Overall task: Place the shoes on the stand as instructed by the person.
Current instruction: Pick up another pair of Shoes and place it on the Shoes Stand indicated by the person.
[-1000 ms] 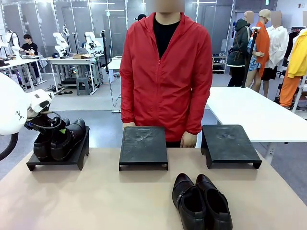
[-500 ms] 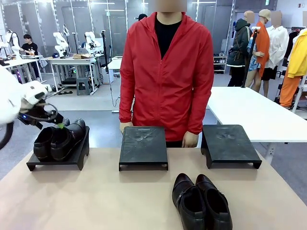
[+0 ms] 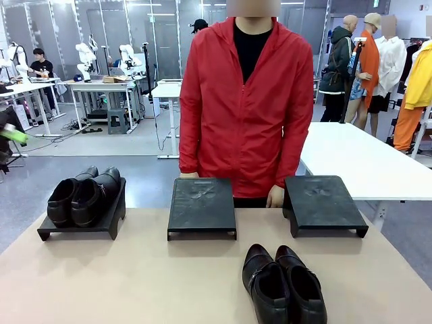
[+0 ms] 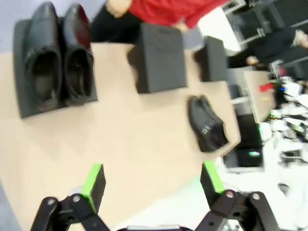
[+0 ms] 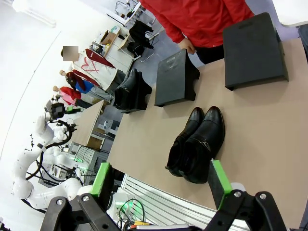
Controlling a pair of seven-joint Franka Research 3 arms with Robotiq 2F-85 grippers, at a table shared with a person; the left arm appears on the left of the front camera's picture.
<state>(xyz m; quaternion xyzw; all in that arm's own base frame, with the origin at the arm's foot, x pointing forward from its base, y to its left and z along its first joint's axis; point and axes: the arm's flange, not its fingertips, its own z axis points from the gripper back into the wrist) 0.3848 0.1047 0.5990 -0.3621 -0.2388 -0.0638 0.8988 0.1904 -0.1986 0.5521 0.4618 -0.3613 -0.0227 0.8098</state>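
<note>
- One pair of shoes (image 3: 84, 197) is set on the left stand (image 3: 111, 219); the other pair (image 3: 283, 287) lies on the table (image 3: 101, 283).
- The left gripper (image 4: 151, 174) and the right gripper (image 5: 159, 172) are shown spread wide and empty in their wrist views.

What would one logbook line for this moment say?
left pincer: open, empty | right pincer: open, empty | one shoe pair: on left stand | other shoe pair: on table | person: behind middle stand
</note>
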